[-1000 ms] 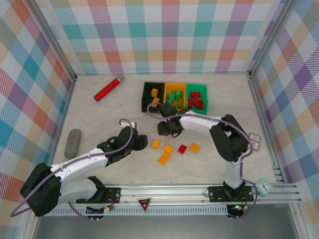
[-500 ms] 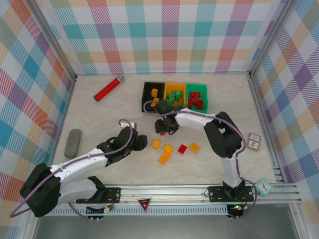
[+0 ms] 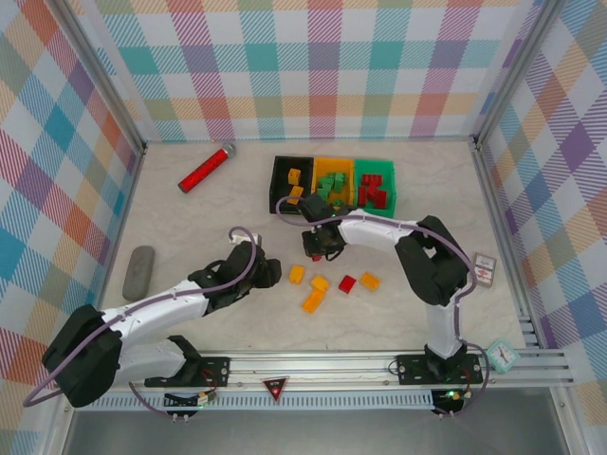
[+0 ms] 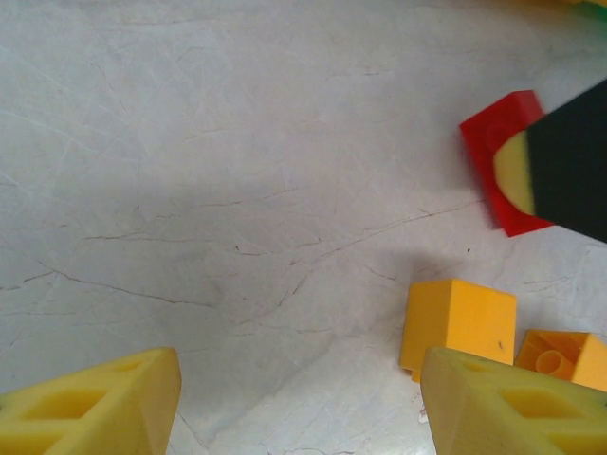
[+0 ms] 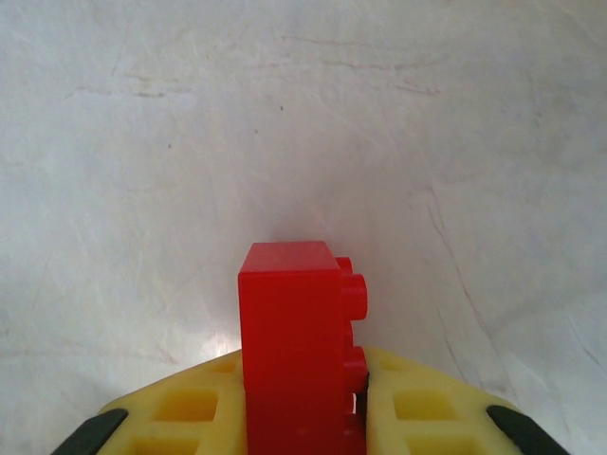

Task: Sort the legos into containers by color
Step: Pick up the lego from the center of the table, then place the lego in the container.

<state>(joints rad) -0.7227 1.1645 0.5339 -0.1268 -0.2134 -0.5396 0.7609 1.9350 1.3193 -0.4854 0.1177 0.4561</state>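
Currently the right pincer (image 5: 303, 409) grips one red lego brick (image 5: 290, 313).

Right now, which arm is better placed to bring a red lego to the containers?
Right, likely: the right gripper is shut on a red lego near the containers; the left gripper hangs open and empty, farther away.

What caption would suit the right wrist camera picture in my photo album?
Right gripper pinching a red brick, studs facing right, pale table beyond.
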